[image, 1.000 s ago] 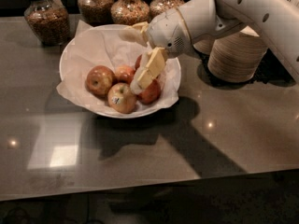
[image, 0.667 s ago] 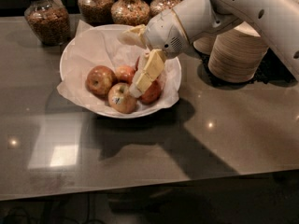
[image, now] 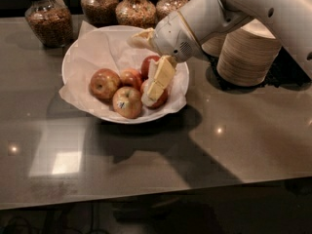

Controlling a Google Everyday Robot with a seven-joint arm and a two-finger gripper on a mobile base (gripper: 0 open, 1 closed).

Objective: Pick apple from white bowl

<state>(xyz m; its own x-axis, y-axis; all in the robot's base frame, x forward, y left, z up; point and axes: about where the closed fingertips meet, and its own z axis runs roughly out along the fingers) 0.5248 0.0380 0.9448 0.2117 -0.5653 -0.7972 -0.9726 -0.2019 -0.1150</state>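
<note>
The white bowl (image: 80, 48), wide and lined with crumpled white paper, stands at the back left of the grey table. Several red-yellow apples lie in it: one at the left (image: 104, 83), one at the front (image: 127, 101), one in the middle (image: 130, 76), and two at the right (image: 147, 65) (image: 160, 99). My gripper (image: 142, 68) reaches down into the bowl's right side from the upper right and is open. One cream finger (image: 160, 77) hangs in front of the right-hand apples. The other finger (image: 141, 38) juts out above the back of the bowl. No apple is lifted.
A stack of beige paper bowls (image: 246, 57) stands right of the bowl, partly behind my white arm (image: 263, 9). Several glass jars of grain line the back edge, one at the far left (image: 46, 21). The table's front edge runs along the bottom.
My gripper has sunk slightly lower and a little to the right over the right-hand apples. The apples and the bowl have not moved.
</note>
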